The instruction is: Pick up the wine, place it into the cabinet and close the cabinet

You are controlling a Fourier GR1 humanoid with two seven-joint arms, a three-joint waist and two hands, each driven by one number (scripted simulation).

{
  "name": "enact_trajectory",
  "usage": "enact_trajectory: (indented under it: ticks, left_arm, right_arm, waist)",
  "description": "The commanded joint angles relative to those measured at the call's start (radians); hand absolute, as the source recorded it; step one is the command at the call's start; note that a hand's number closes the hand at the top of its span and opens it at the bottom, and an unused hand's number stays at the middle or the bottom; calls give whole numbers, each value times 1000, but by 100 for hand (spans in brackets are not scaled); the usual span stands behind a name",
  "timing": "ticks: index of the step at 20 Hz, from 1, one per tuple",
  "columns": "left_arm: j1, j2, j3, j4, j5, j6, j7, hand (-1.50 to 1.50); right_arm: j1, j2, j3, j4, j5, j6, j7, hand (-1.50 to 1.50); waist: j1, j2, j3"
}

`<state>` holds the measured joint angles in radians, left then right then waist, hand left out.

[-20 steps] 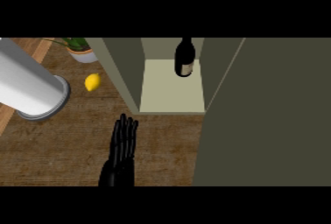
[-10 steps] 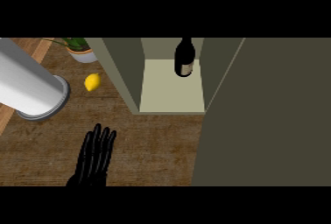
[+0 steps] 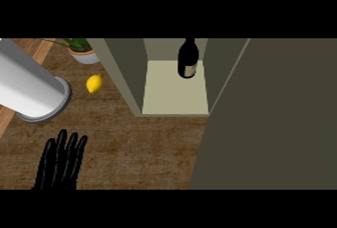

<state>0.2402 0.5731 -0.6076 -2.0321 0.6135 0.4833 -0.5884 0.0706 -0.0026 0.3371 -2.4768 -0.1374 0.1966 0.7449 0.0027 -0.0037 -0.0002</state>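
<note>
Only one hand (image 3: 60, 162) is seen, at the lower left of the head view. It is uniformly black with a slightly glossy finish. The fingers (image 3: 63, 144) are long, slender and rounded at the tips, and narrow gaps are seen between them. Faint lighter highlights are noted along the finger edges. No markings, screws, cables or seams can be made out on the surface. The palm area is a continuous black mass and is cut off by the lower edge. No grey forearm is visible. The other hand is not shown.
</note>
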Motion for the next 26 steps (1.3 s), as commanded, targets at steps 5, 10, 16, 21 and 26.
enact_trajectory:
  ticks: [5, 10, 16, 21, 26]
  left_arm:
    - [45, 89, 191, -68, 115, -89, 35, -150]
    - [117, 129, 337, -24, 200, -202, 9, -150]
    - [172, 186, 459, -13, 254, -298, 29, -150]
    - [125, 176, 475, 42, 264, -347, 46, -150]
    - [145, 204, 509, 44, 287, -393, 84, -150]
  right_arm:
    - [4, -16, 200, -117, -48, 37, 85, 150]
    - [25, 3, 398, -135, 60, -17, 86, 150]
    - [-86, 2, 585, -36, 193, -190, 51, 150]
    - [-147, 1, 666, 15, 225, -324, 19, 150]
    - [-280, 0, 694, 134, 283, -482, -26, 150]
  waist:
    - [4, -1, -1]
    - [1, -3, -2]
    - [7, -5, -2]
    - [-4, -4, -3]
    - [9, -3, -4]
